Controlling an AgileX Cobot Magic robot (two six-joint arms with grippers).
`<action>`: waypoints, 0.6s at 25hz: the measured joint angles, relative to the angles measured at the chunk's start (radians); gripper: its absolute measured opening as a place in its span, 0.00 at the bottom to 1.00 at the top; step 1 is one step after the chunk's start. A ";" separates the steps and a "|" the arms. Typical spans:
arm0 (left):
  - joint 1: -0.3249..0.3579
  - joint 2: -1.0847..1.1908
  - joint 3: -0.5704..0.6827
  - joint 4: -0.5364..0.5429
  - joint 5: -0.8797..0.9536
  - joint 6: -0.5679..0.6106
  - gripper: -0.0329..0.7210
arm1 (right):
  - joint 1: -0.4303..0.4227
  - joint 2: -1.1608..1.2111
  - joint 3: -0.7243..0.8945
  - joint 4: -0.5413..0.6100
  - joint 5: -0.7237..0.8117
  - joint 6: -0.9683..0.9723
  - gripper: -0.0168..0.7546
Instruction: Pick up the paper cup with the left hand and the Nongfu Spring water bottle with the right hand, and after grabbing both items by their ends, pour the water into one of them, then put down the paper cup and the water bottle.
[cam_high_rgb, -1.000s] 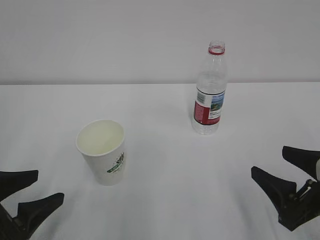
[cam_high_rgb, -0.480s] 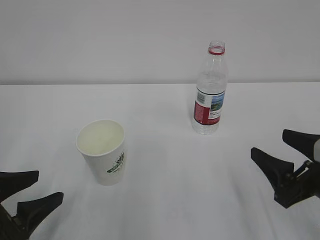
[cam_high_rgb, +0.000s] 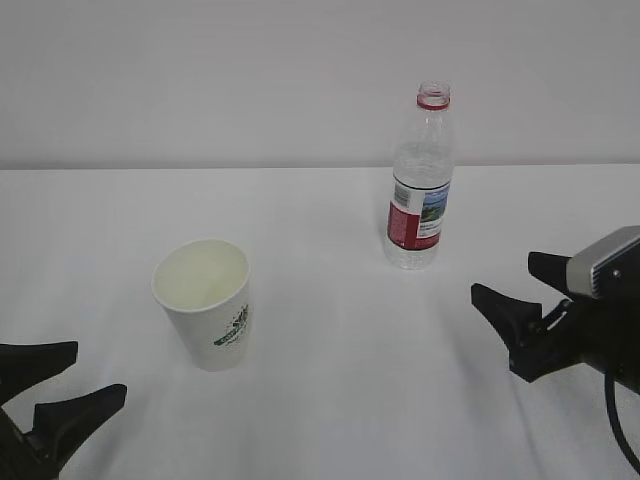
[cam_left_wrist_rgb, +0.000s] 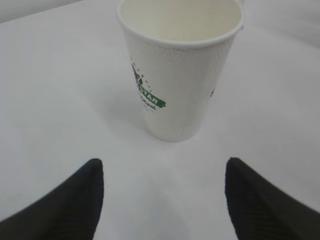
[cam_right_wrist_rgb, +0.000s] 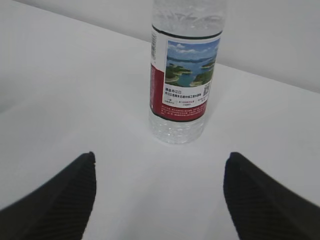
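In the exterior view, a white tapered paper cup (cam_high_rgb: 203, 303) with a small green-and-black logo stands upright on the white table (cam_high_rgb: 320, 400), left of the middle. A tall clear plastic Nongfu Spring water bottle (cam_high_rgb: 421, 185) with a red neck ring and a red-white label stands upright further back and to the right, well apart from the cup, and it has no cap. The black left hand (cam_high_rgb: 45, 385) is at the lower left corner, its two fingers spread, holding nothing; compared with one second ago it is at nearly the same place. The black right hand (cam_high_rgb: 520, 285), with a grey plate on its wrist, has moved: before it was at the right edge, now it is more to the left and nearer to the bottle, but not touching it. Its fingers are spread and empty too.

In the left wrist view, the paper cup (cam_left_wrist_rgb: 179, 70) stands in front, centred between the two spread black fingertips (cam_left_wrist_rgb: 75, 197), with bare table between. The inside of the cup looks pale; I cannot tell if there is liquid.

In the right wrist view, the water bottle (cam_right_wrist_rgb: 184, 75) stands ahead between the spread fingertips (cam_right_wrist_rgb: 257, 195), apart from both. Its label shows a blue-green landscape.
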 joint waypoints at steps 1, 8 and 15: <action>0.000 0.000 0.000 0.000 0.000 0.000 0.77 | 0.000 0.016 -0.017 0.000 0.000 0.000 0.80; 0.001 0.000 0.000 0.000 0.000 0.000 0.77 | 0.000 0.093 -0.110 -0.002 0.000 0.000 0.79; 0.002 0.000 0.000 0.000 0.000 0.000 0.77 | 0.000 0.162 -0.167 -0.014 0.000 0.000 0.79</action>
